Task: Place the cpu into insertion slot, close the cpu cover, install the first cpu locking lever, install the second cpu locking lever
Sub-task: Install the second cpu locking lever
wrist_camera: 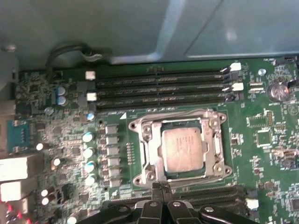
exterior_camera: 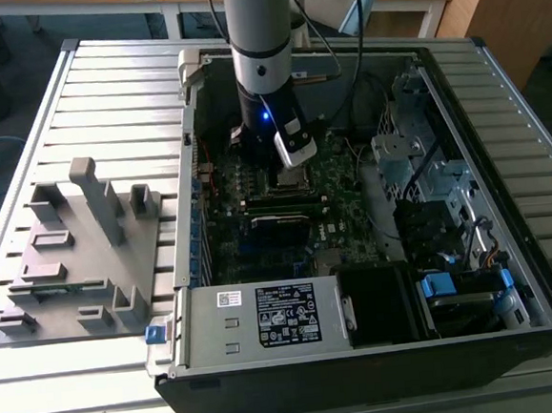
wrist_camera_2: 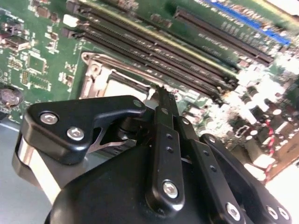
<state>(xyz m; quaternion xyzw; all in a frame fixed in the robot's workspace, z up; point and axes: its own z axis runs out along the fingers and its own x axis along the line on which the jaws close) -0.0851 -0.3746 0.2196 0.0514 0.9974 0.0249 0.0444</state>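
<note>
In the first wrist view the silvery square cpu (wrist_camera: 183, 151) lies in the insertion slot (wrist_camera: 140, 125) on the green board. The cpu cover (wrist_camera: 152, 150), a thin metal frame, lies flat around the cpu. My gripper (wrist_camera: 161, 186) is shut, with its black fingertips pressed together just off the socket's near edge and nothing visible between them. In the second wrist view the shut gripper (wrist_camera_2: 161, 92) points at the socket rim (wrist_camera_2: 96, 70), with part of the cpu (wrist_camera_2: 125, 87) beside it. In the exterior view the arm stands upright over the insertion slot (exterior_camera: 293, 180). I cannot make out the locking levers.
Long black memory slots (wrist_camera: 159, 88) run along the socket's far side. The open computer case (exterior_camera: 509, 246) surrounds the board, with a power supply (exterior_camera: 285, 316) in front and a drive cage (exterior_camera: 416, 157) at the exterior view's right. A grey fixture (exterior_camera: 79, 251) lies at its left.
</note>
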